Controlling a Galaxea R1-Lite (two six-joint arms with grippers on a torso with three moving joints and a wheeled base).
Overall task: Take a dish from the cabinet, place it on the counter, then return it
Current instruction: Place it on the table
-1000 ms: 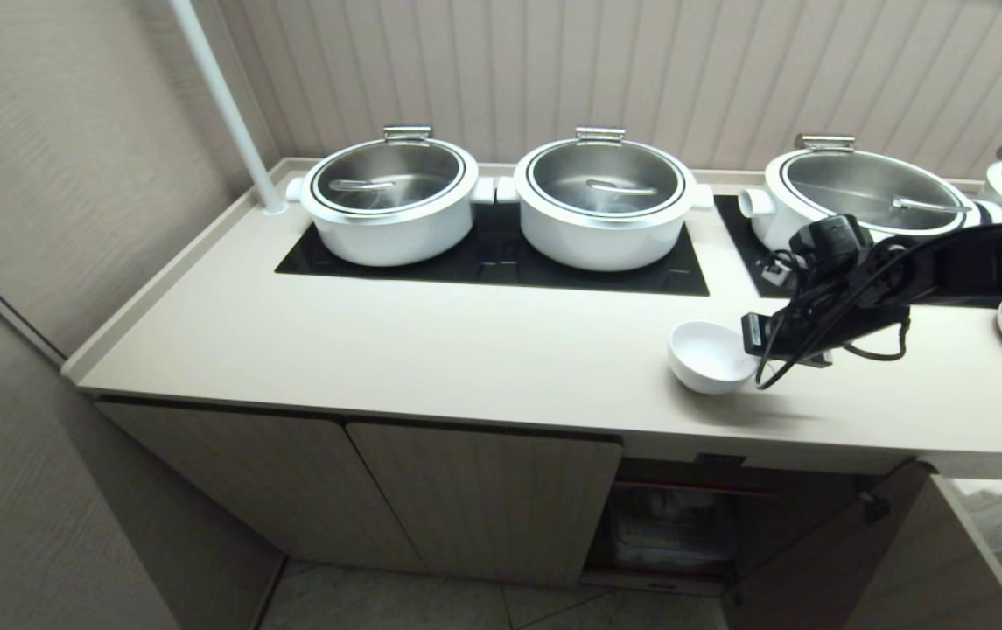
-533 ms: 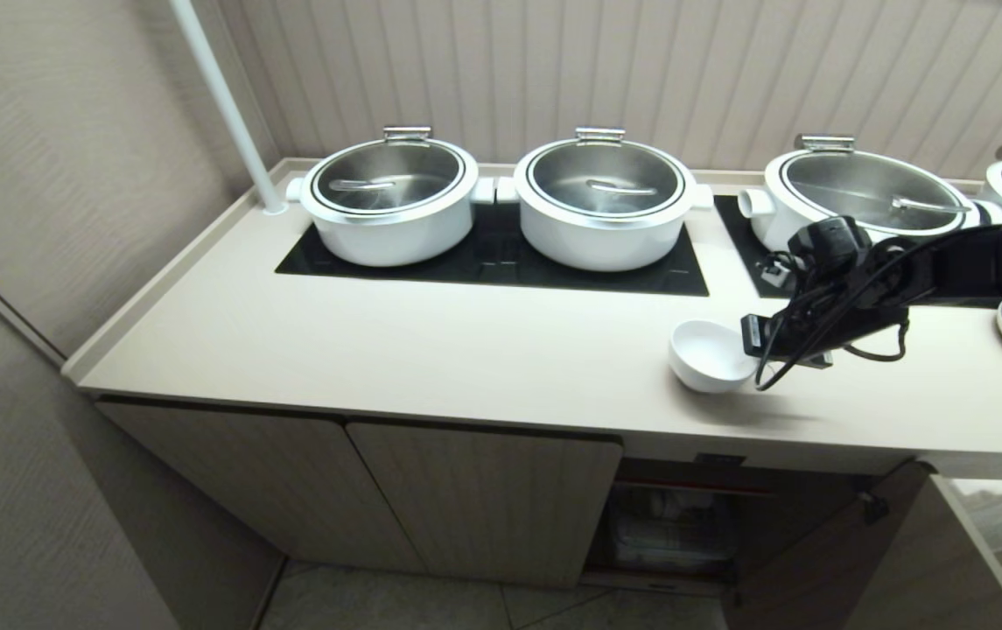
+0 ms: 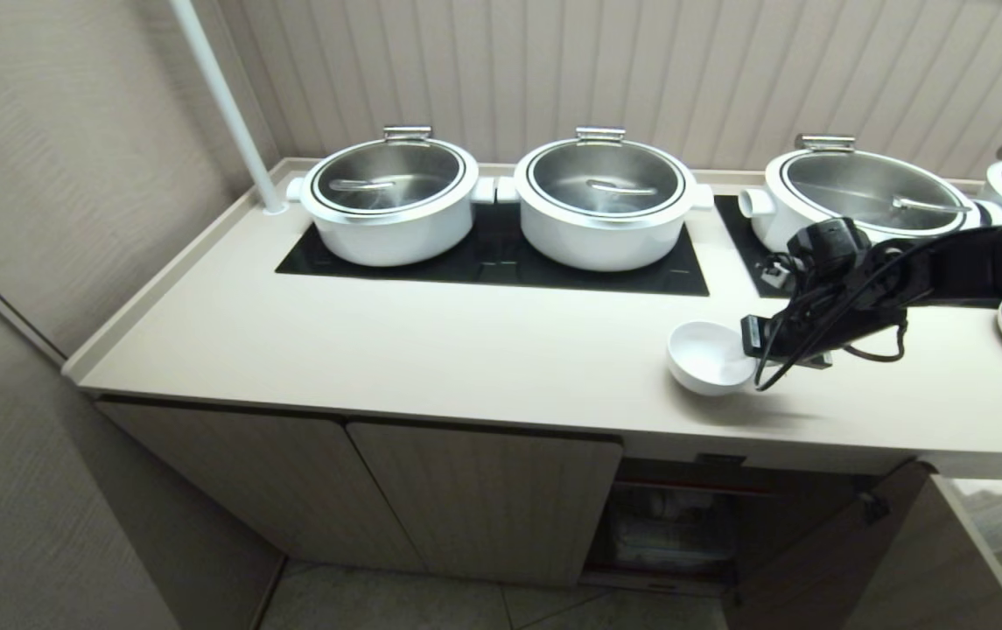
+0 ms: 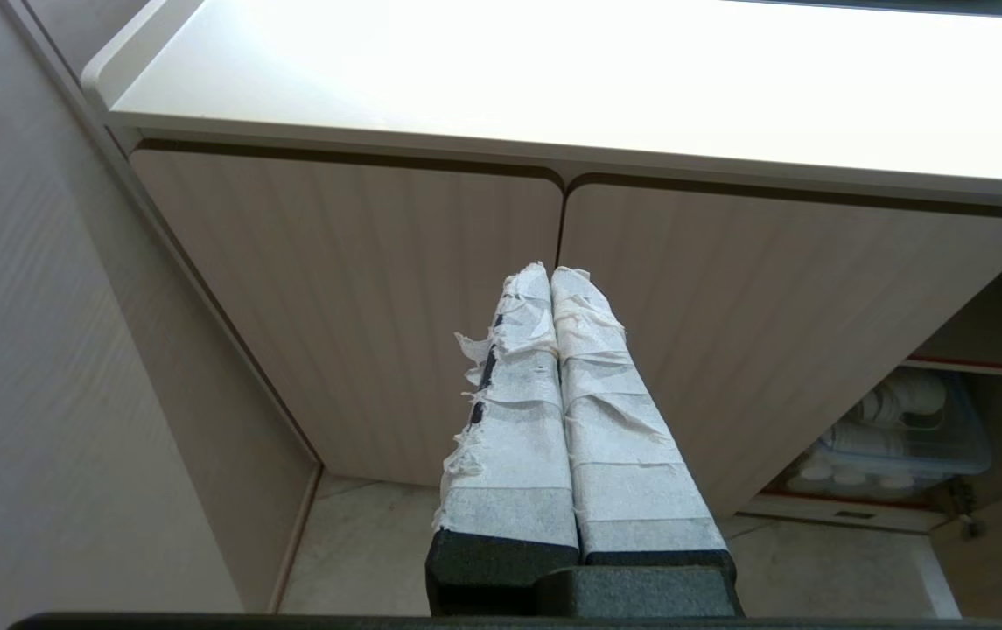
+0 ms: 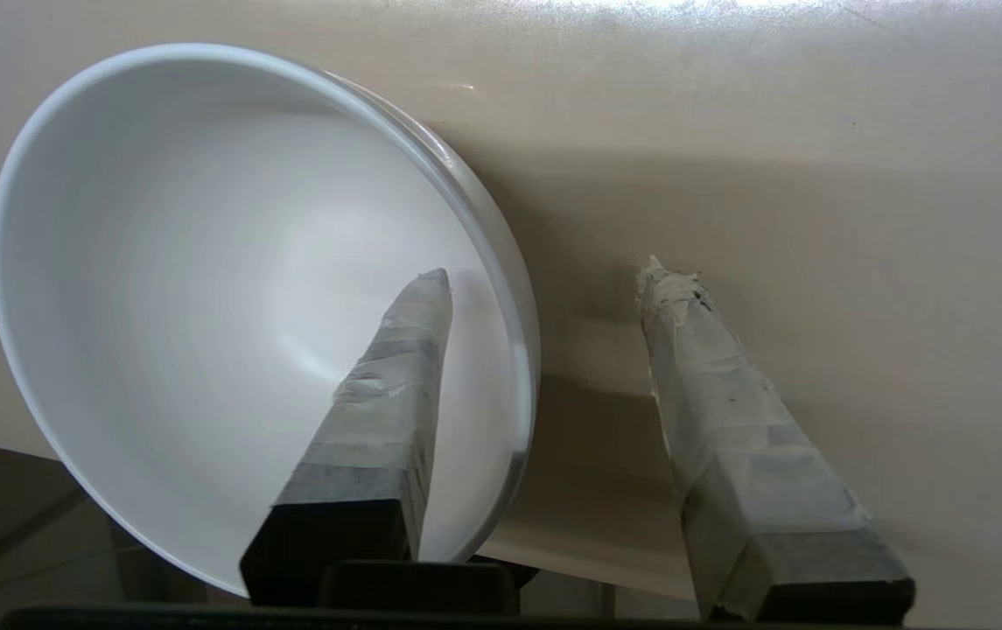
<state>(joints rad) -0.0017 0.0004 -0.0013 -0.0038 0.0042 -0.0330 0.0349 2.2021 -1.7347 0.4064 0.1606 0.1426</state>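
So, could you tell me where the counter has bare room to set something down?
Bare counter runs from its left rim to the dish, in front of the black glass panel. It is crowded around the dish, where the right gripper straddles its rim.

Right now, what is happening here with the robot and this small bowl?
The right gripper has its fingers apart around the rim of the white bowl, one finger inside and one outside. The bowl sits on the counter, near its front edge, in front of the big pots. The left gripper is shut, parked low before the cabinet doors.
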